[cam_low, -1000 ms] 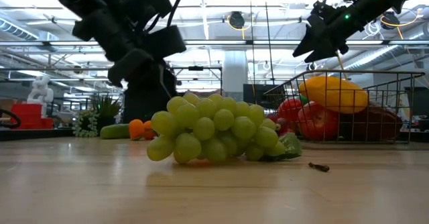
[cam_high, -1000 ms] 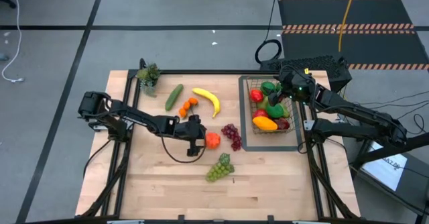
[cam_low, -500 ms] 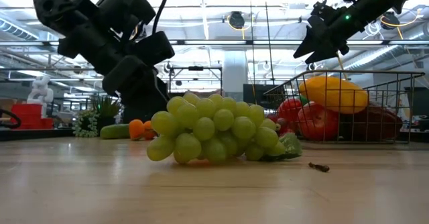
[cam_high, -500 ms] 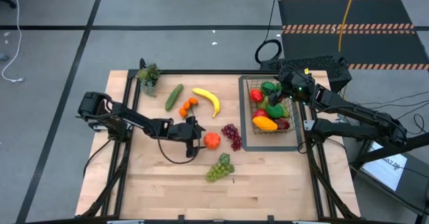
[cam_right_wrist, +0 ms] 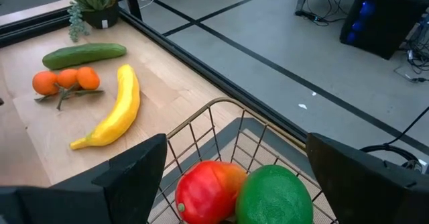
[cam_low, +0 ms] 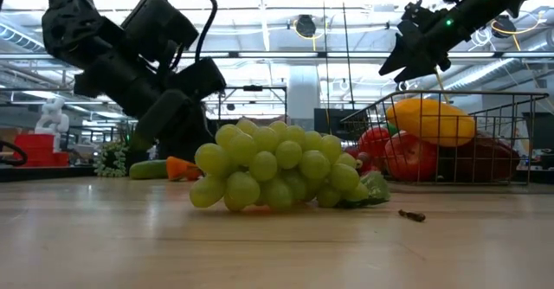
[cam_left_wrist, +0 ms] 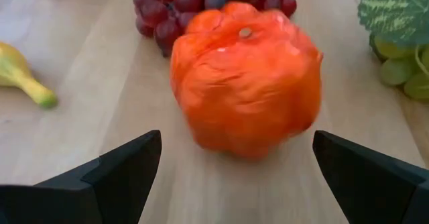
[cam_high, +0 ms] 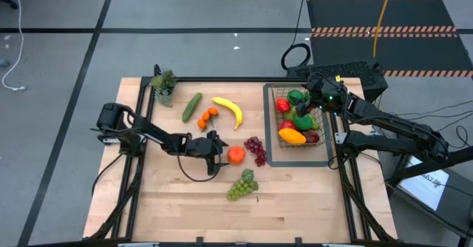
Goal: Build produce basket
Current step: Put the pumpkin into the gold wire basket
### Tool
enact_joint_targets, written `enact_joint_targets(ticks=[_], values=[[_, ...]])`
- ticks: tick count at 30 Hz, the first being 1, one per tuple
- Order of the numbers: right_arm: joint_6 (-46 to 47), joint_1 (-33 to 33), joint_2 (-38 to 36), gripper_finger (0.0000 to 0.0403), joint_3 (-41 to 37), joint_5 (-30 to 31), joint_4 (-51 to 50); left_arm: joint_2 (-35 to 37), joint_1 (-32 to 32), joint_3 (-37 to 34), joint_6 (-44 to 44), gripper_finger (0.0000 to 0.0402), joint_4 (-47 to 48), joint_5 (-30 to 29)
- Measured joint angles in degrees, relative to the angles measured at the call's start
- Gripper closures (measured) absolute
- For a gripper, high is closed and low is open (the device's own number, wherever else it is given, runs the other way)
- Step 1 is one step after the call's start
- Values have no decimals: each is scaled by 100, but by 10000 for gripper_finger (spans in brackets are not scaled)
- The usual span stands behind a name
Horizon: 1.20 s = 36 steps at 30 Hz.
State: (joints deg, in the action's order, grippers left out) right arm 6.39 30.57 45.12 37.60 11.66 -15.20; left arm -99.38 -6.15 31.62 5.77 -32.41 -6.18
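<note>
wire basket (cam_high: 275, 121) with mango (cam_high: 291, 136), apples, lime; left gripper (cam_high: 222, 154) open-fingered by orange fruit (cam_high: 236, 154), right gripper (cam_high: 316, 101) open-fingered above basket

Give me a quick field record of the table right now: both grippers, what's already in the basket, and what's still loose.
left gripper: open, low over the table, facing the orange pepper-like fruit, not touching it
right gripper: open, above the basket, empty
in basket: yellow mango, red and green pieces
loose on table: cucumber, banana, oranges, purple grapes, green grapes
other: potted plant at far left corner
</note>
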Motion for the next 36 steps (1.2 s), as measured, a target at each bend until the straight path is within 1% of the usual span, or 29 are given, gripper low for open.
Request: enact_joint_targets(ticks=[7,11,33,36], values=[[0,1,-1,51,0,2,2,-304,0,0,67,11,-527,8],[0,0,-2,51,0,0,-1,-345,2,0,93,11,-712,7],[0,0,0,51,0,2,3,-345,2,4,35,12,-795,7],[0,0,0,51,0,2,4,-345,0,4,0,25,-795,7]])
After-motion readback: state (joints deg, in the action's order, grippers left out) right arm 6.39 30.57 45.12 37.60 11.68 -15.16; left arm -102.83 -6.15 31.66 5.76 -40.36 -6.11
